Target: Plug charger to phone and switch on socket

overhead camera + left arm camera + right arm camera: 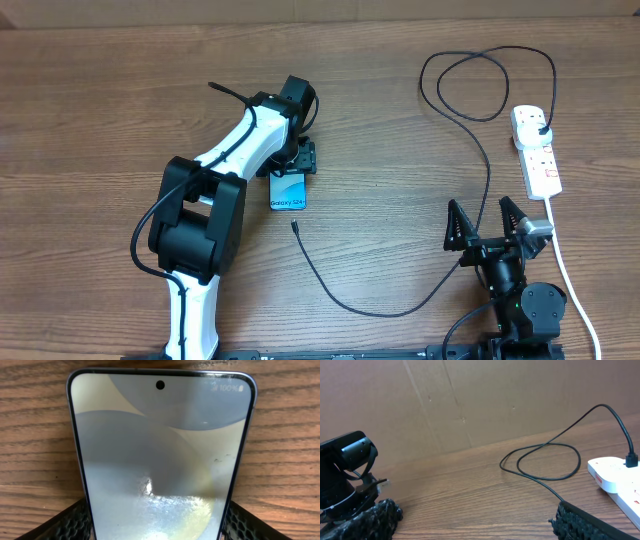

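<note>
The phone (pixel 289 193) lies flat on the wooden table, with its light blue screen up. My left gripper (pixel 297 160) sits at the phone's far end. In the left wrist view the phone (pixel 160 450) fills the frame, and the gripper's (pixel 155 522) two black fingers press against its long edges. The charger's black cable (pixel 489 175) loops across the table. Its plug (pixel 541 128) sits in the white socket strip (pixel 536 152), and its small tip (pixel 295 226) lies just in front of the phone, apart from it. My right gripper (pixel 490 228) is open and empty, raised near the front right.
The strip's thick white cord (pixel 572 280) runs to the front right edge. In the right wrist view, the cable loop (pixel 545 452) and the strip (pixel 615 477) lie ahead of the right gripper (pixel 480 525). A brown cardboard wall (pixel 470 400) stands behind the table.
</note>
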`<state>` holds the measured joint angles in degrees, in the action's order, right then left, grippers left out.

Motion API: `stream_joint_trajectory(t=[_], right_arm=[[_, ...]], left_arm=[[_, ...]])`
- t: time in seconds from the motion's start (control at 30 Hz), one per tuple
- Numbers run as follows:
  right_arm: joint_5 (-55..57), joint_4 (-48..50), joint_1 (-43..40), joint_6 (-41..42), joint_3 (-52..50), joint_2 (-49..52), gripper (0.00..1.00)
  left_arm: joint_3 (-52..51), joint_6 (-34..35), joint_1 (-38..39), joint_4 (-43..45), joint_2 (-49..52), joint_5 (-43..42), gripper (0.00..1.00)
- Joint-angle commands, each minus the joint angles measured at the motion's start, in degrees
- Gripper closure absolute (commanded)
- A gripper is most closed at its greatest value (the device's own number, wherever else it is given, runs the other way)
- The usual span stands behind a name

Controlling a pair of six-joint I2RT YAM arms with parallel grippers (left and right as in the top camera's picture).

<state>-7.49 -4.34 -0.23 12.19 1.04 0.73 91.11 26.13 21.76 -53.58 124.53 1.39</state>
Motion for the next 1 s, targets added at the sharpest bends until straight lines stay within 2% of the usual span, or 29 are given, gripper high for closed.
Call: stream_joint_trajectory(t=[0.0,0.2,0.47,0.67,0.77,0.97], right_arm=[[-0.1,0.2,0.2,-0.1,-0.6,-0.6,0.00],[-0.1,0.2,0.2,-0.1,-0.6,-0.6,0.00],[-0.1,0.2,0.2,-0.1,-0.6,-0.6,0.00],[0.0,0.3,0.2,-0.2,-0.6,-0.6,0.00],[3.5,0.9,0.2,-0.5,-0.6,-0.6,0.00],[-9.7,2.5,0.2,5.6,-0.6,-0.6,0.00]], left_arm=[[-0.7,-1.9,-0.1,-0.4,1.1,-3.4,0.32],[2.1,-2.3,-1.2,-2.6,0.0,-7.5,0.31],[3.0,-4.2,-5.1,-3.2,-2.8,-22.9,0.31],[3.0,-8.3,-8.8,-4.5,-3.2,-40.2,0.31],[3.0,-10.4,-10.8,-5.2,-3.2,-47.5,0.30],[3.0,-15.1,-13.4,-8.7,-3.2,-60.3,0.29]])
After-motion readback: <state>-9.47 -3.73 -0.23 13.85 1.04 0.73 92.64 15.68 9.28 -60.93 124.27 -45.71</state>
